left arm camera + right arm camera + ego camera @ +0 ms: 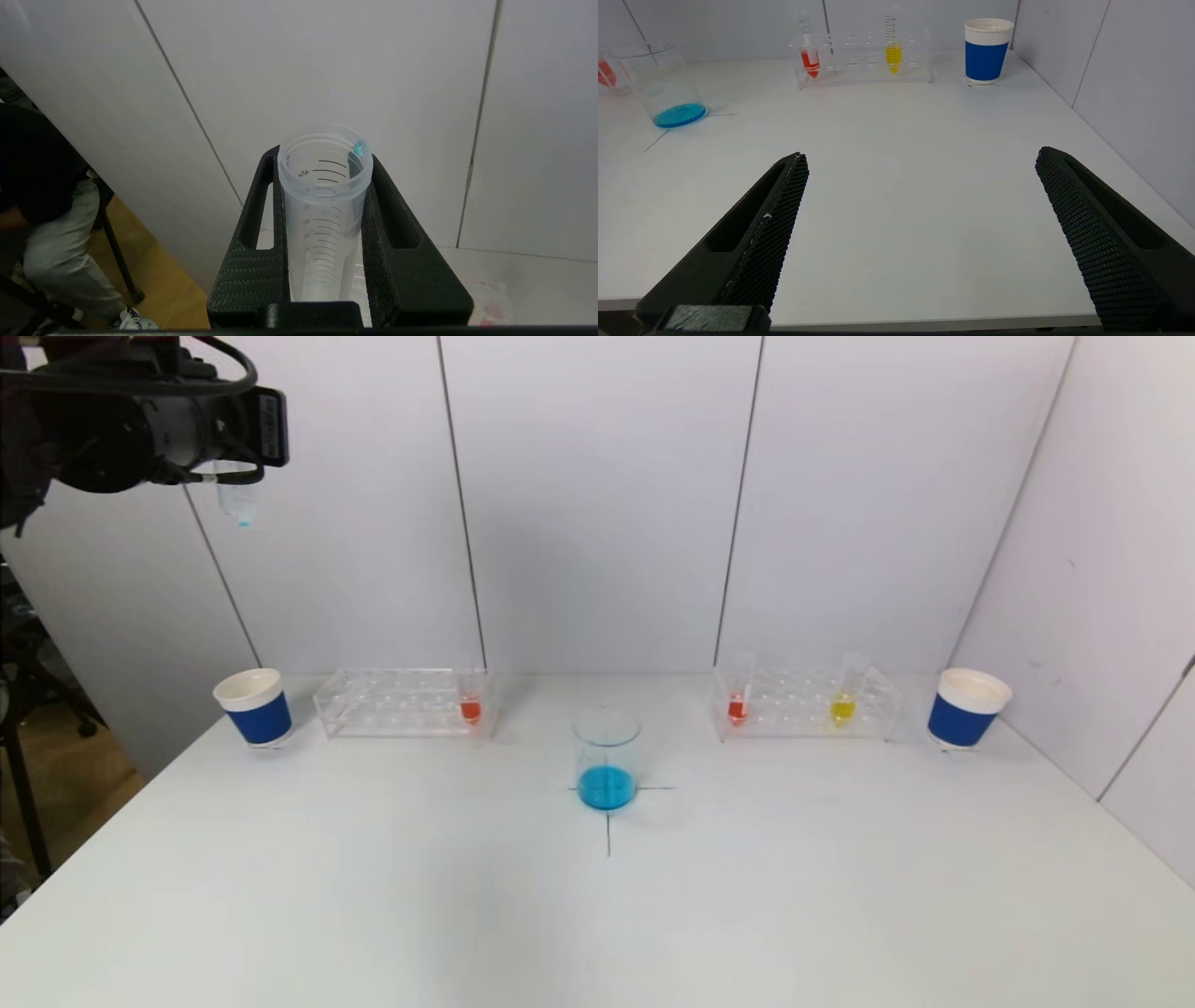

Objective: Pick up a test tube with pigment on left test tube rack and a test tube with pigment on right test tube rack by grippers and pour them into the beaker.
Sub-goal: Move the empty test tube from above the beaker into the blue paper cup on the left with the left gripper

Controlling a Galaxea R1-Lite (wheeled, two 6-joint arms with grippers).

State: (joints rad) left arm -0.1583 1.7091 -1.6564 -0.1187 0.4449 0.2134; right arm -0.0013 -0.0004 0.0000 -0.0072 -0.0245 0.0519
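Blue water sits at the bottom of the glass beaker (607, 756), which stands in the middle of the white table (373, 896) on a small black cross mark.

The left gripper (325, 186) is high up at the far left, well above the table. Its two black fingers (254, 261) squeeze a clear plastic tube (323, 210). The tube looks empty, with only a tiny blue drop at its open rim. In the head view the tube's mouth (237, 504) points up.

The left rack (403, 704) is clear and sits behind the beaker, to its left. One tube with red water (470, 705) stands at the end nearest the beaker. A blue and white cup (254, 707) stands just beside the rack's other end.

The right rack (808, 704) sits behind the beaker, to its right. It holds a red tube (738, 702) and a yellow tube (844, 700). Another blue and white cup (967, 708) stands just past this rack.

The right gripper (920, 186) is low over the near side of the table, well apart from the racks. Its jaws are spread wide, with nothing between them.
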